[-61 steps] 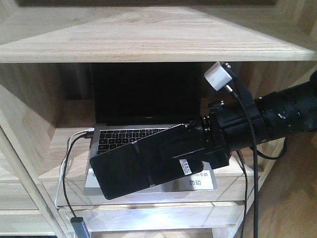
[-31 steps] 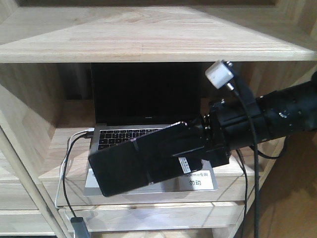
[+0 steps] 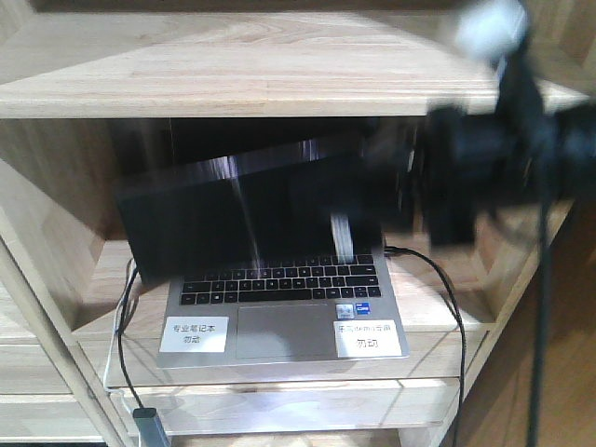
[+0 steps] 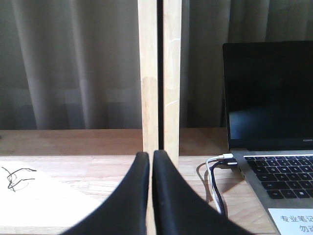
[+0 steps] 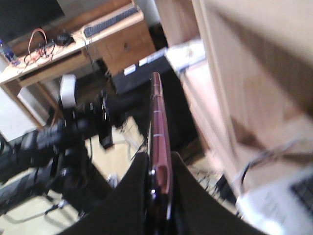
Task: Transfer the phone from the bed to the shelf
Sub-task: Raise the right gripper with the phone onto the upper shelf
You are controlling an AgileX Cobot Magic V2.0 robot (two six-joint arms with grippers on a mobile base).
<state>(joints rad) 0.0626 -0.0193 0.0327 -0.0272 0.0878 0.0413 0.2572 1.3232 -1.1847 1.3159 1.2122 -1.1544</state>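
Phone (image 3: 223,219), clamped in right end effector (image 5: 160,165), has swung up-left clear of the laptop (image 3: 279,328) keyboard, motion-blurred; probably repositioning before release onto the shelf (image 3: 279,65).

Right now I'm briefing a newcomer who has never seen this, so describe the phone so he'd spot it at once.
Find the pale wooden shelf with an open grey laptop on one board. The phone is the slim black slab the right gripper holds in the air before the laptop's screen. It is smaller, without keys.
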